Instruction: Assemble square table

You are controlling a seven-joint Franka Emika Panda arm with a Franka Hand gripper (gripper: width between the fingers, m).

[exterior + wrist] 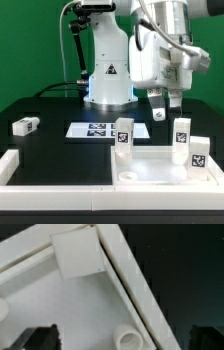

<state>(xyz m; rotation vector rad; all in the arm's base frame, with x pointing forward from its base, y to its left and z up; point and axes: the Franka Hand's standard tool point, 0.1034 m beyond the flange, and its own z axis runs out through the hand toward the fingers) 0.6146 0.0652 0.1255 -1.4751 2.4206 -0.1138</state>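
Observation:
The white square table top (pixel 150 168) lies at the exterior view's lower right, inside the border rails. Three white leg blocks with tags stand upright on or at it: one at its far left corner (pixel 122 136), two on its right side (pixel 181 134) (pixel 197 151). A fourth leg block (pixel 25 126) lies loose on the black table at the left. My gripper (pixel 166 108) hangs open and empty above the top's far edge. In the wrist view the gripper (pixel 125 339) is over the top (pixel 60 303), near its rim (pixel 130 286), a round socket hole (pixel 128 340) and one leg block (pixel 80 255).
The marker board (pixel 98 129) lies flat in front of the robot's base (pixel 108 85). Long white border rails (pixel 50 175) run along the front and the exterior view's left. The black table shows bare between the loose leg and the marker board.

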